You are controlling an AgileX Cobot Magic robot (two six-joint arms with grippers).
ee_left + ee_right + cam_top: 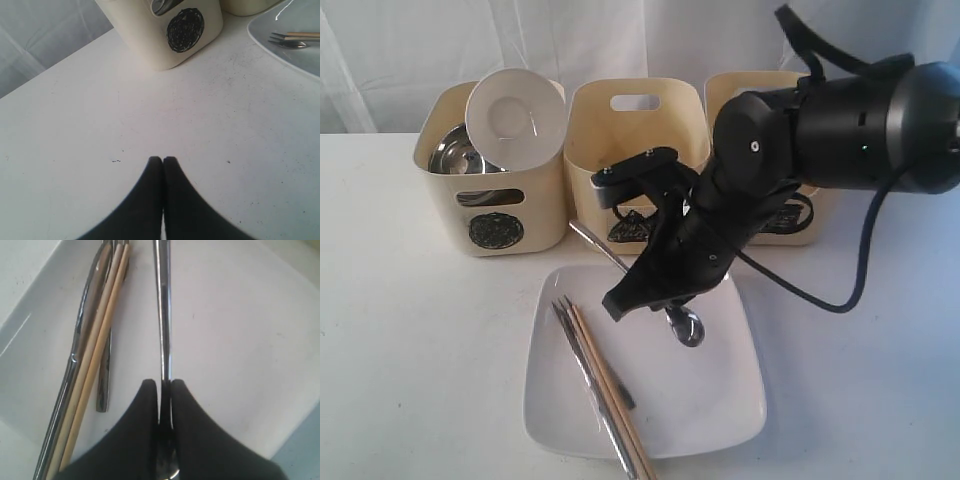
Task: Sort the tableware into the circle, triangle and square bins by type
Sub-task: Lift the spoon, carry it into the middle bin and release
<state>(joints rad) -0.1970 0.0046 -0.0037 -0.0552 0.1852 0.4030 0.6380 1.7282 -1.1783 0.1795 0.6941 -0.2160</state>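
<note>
The right hand (670,303) reaches down over the white square plate (720,400), which sits on the table (410,350) in front of the three bins. In the right wrist view the hand (162,387) is clenched on the thin steel handle of the spoon (162,315), with the handle running straight out between its two black fingers (142,415). From the exterior view the spoon (688,328) has its bowl over the far part of the plate and its handle slanting up past the plate's far left edge, towards the middle bin. Whether the spoon is lifted or touches the plate is hard to tell.

On the left side of the plate lie the chopsticks (610,390), side by side. The fork (585,365) lies along them, touching.

The circle bin (495,230) stands far left. A steel bowl (460,155) lies inside it, and a small white bowl (515,110) is tilted on its rim, with the open side facing the camera. The triangle bin (635,130) stands in the middle, its mark partly behind the arm. The third bin (750,85) is on the right, and the arm leaves most of its mark in view.

The left hand (162,161) is clenched with nothing in it, fingertips touching. It sits low over bare table, near the circle bin and the plate's corner.
</note>
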